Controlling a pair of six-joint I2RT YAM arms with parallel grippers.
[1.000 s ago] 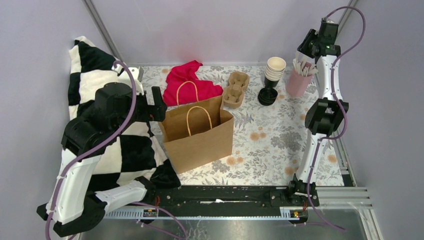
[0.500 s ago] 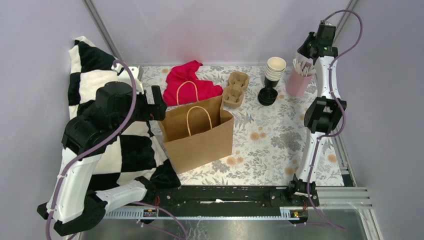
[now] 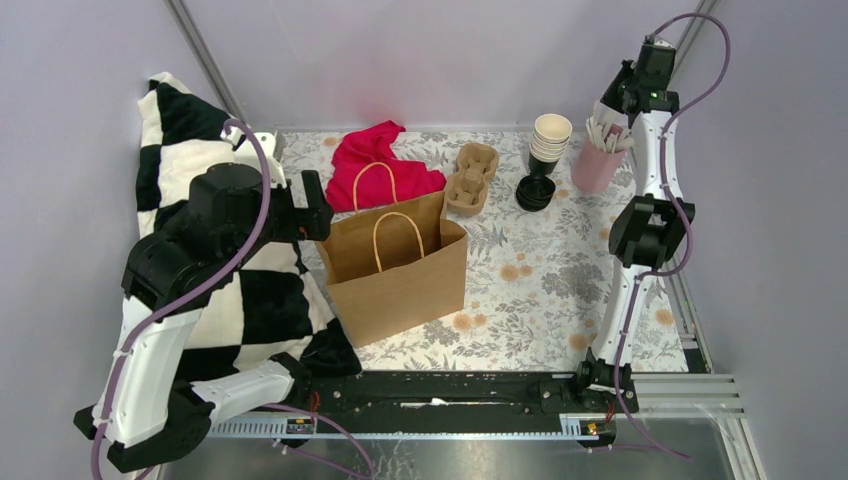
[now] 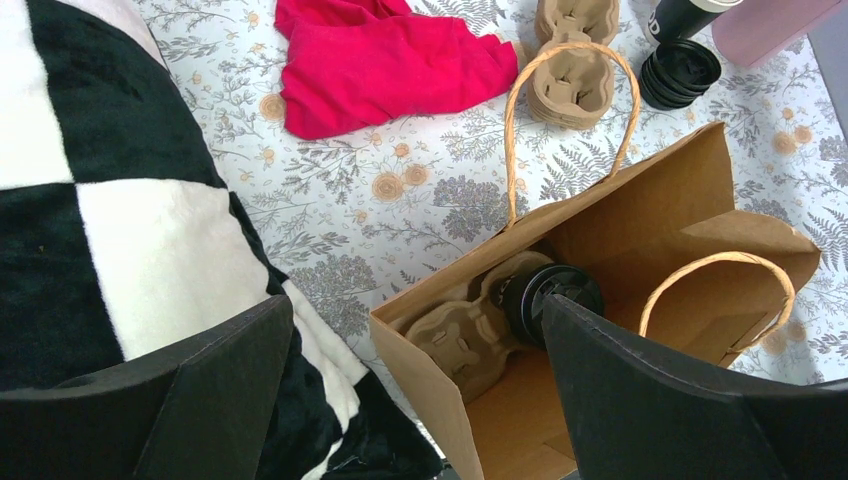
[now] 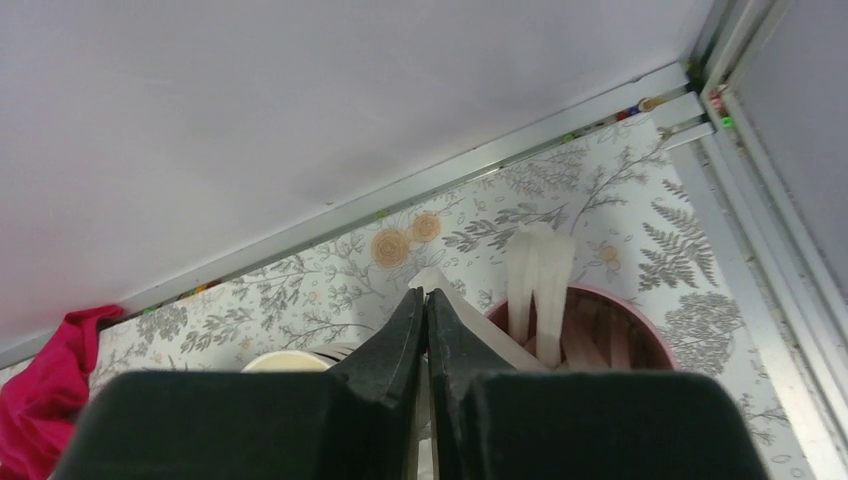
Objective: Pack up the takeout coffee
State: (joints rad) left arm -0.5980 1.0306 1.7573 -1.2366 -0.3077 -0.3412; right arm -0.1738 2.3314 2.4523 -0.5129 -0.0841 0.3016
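The takeout coffee (image 4: 552, 298), a cup with a black lid, stands upright in a cardboard carrier (image 4: 472, 332) at the bottom of the open brown paper bag (image 3: 400, 278); the top view hides it inside the bag. My left gripper (image 4: 415, 315) hangs open above the bag's left rim, holding nothing; the top view shows the left gripper (image 3: 314, 205) beside the bag. At the far right corner my right gripper (image 5: 427, 293) is shut on a white stick (image 5: 436, 279) over the pink cup (image 5: 655, 330). The top view puts the right gripper (image 3: 612, 106) just above that cup.
A stack of lidless paper cups (image 3: 550, 136) and a pile of black lids (image 3: 535, 193) stand left of the pink cup (image 3: 597, 168). Spare cardboard carriers (image 3: 472, 178) and a red cloth (image 3: 382, 163) lie behind the bag. A black-and-white checkered blanket (image 3: 185, 130) covers the left side.
The right gripper's fingers have closed together on a white stick at the pink cup. The left arm and the bag have not moved.
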